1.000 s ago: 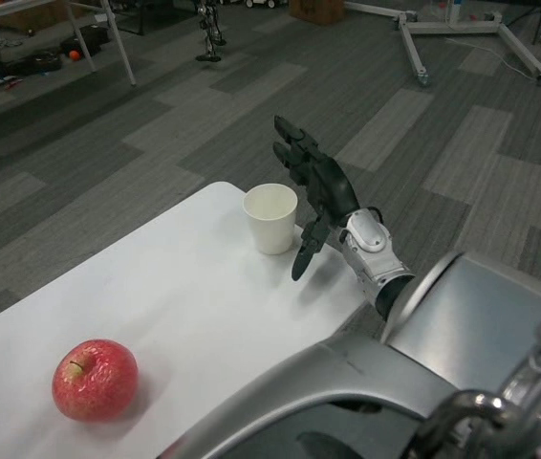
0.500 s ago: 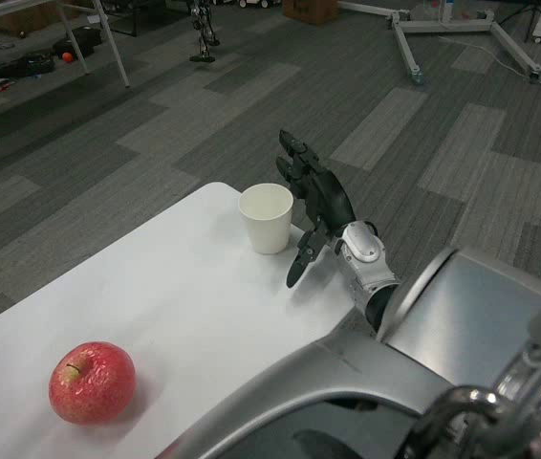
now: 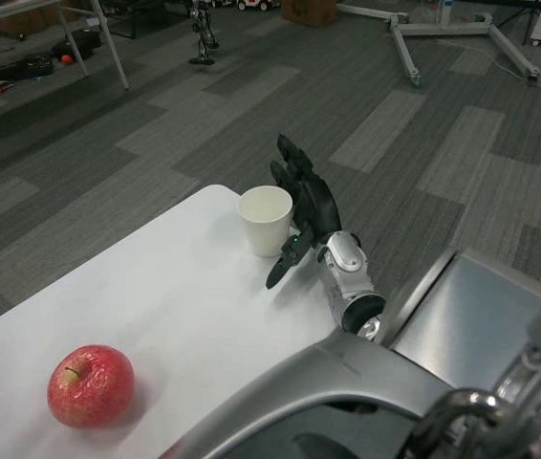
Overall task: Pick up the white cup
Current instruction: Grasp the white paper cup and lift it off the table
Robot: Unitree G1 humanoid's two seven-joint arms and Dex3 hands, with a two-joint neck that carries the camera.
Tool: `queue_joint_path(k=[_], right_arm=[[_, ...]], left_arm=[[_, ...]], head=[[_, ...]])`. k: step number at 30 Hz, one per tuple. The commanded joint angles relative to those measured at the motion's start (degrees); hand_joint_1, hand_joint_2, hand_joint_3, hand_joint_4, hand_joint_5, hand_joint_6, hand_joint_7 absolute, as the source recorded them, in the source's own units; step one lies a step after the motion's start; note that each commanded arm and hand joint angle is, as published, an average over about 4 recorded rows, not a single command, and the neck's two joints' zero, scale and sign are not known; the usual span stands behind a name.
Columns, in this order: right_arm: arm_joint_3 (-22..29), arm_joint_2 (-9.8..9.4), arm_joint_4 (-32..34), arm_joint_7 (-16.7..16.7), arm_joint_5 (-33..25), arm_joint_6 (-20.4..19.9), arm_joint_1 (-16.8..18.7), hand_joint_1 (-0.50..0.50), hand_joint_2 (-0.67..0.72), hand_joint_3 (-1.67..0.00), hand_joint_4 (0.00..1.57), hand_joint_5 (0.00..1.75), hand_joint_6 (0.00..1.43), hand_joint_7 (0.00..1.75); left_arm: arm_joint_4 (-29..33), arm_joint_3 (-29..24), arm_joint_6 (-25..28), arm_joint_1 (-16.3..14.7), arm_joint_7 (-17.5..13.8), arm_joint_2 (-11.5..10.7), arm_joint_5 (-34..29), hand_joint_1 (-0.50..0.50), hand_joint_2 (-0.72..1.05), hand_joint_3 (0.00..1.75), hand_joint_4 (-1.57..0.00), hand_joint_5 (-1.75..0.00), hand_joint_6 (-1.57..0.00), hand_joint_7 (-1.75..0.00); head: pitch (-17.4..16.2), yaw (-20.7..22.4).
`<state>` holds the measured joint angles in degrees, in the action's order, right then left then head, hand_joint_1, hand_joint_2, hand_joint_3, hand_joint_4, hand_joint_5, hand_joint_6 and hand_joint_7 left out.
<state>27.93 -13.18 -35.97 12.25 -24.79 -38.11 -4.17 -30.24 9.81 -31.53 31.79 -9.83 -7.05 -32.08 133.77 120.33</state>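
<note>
The white cup (image 3: 266, 219) stands upright near the table (image 3: 184, 306) corner at frame centre; the right hand (image 3: 304, 206), fingers spread and empty, crowds its side; a clumsy closing could tip it off the edge.

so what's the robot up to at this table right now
It is going for the white cup near the table's far edge. The right hand is open right beside the cup, fingers spread around its right side, but no grip shows yet and the cup stands upright on the table. A red apple sits untouched near the front. The left hand is out of view.
</note>
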Motion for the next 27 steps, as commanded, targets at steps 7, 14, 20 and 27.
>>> queue_joint_path(k=[7,14,20,27], right_arm=[[-0.4,2.19,-0.2,0.1,0.1,0.1,-3.4,-0.45,0.72,0.00,0.00,0.00,0.00,0.00],[-2.1,2.50,-1.0,0.1,0.1,0.1,-3.9,-0.46,0.66,0.00,0.00,0.00,0.00,0.00],[-3.6,2.76,-1.6,0.1,0.1,0.1,-3.9,-0.45,0.66,0.00,0.00,0.00,0.00,0.00],[-5.7,2.81,-4.4,0.1,0.2,0.0,-3.9,-0.45,0.66,-0.02,0.00,0.00,0.00,0.00]], left_arm=[[1.2,-1.4,0.0,-0.2,0.2,0.0,0.2,-0.50,1.05,0.09,0.00,-0.10,0.00,-0.07],[1.3,-1.5,0.0,-0.5,0.2,0.0,0.2,-0.50,1.05,0.09,0.00,-0.10,0.00,-0.07],[1.3,-1.5,0.0,-0.7,0.2,0.0,0.2,-0.50,1.05,0.09,0.00,-0.10,0.00,-0.07],[1.3,-1.8,-0.1,-0.9,0.2,0.1,0.2,-0.50,1.05,0.09,0.00,-0.10,0.00,-0.07]], head=[[0.3,-0.8],[0.4,-0.5],[0.6,0.0],[0.5,0.8]])
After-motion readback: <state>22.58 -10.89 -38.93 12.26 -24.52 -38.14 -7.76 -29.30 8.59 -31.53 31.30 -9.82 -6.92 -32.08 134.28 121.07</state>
